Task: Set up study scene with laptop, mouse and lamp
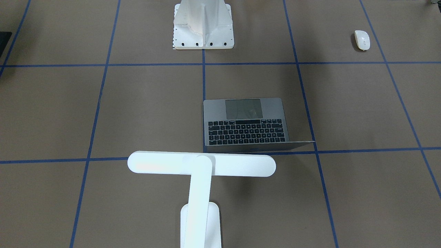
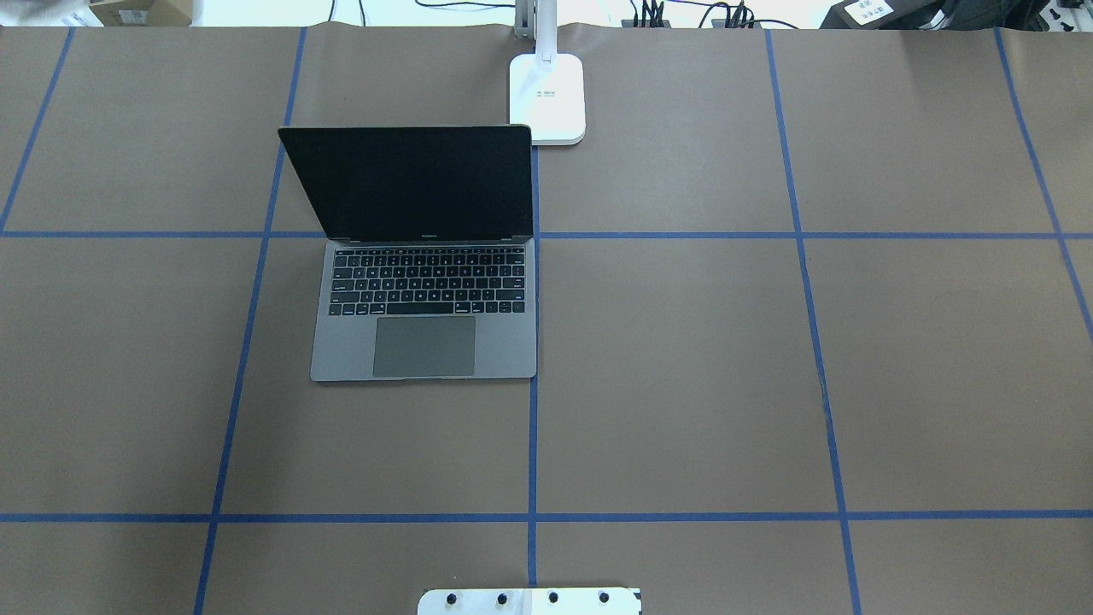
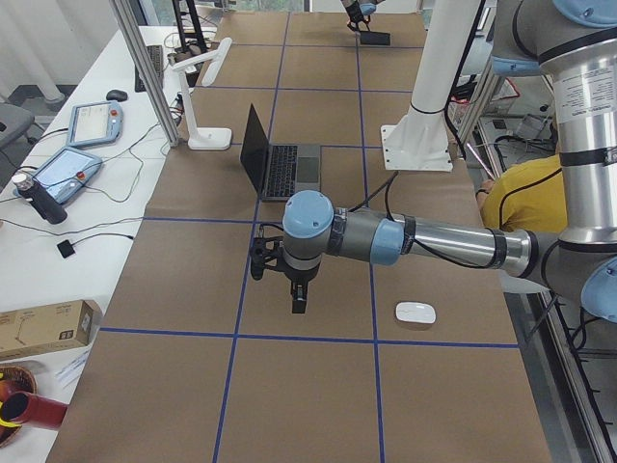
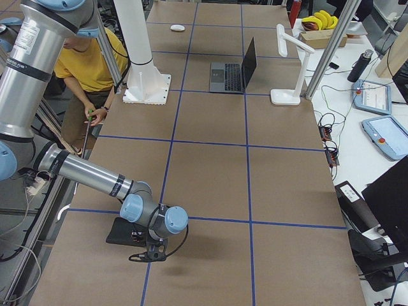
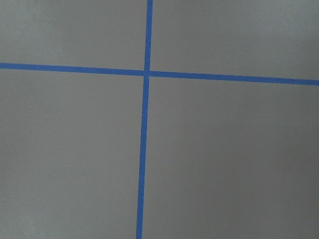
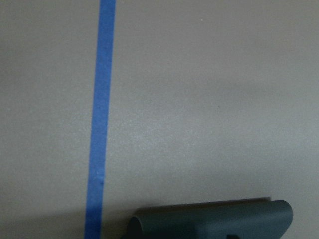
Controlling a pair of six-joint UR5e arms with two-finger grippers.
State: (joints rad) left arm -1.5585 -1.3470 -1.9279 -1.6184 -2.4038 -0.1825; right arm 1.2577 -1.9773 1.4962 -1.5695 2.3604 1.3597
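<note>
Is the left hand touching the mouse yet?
Apart. Exterior left view: the left hand hangs well to one side of the mouse, with brown table showing between them.

Laptop [image 3: 285,166] (lid open), lamp [image 3: 199,95] near it, mouse [image 3: 415,313] well apart

Cropped, unclear
The lamp [image 1: 200,193] base is cropped below; left gripper [image 3: 300,301] and right gripper [image 4: 150,253] too small to read.

Overhead and front cams face each other across the laptop [image 2: 427,282], both end cams see it from farther off, left wrist cam sees bare tabletop [image 5: 224,149], right wrist cam also a dark object.
</note>
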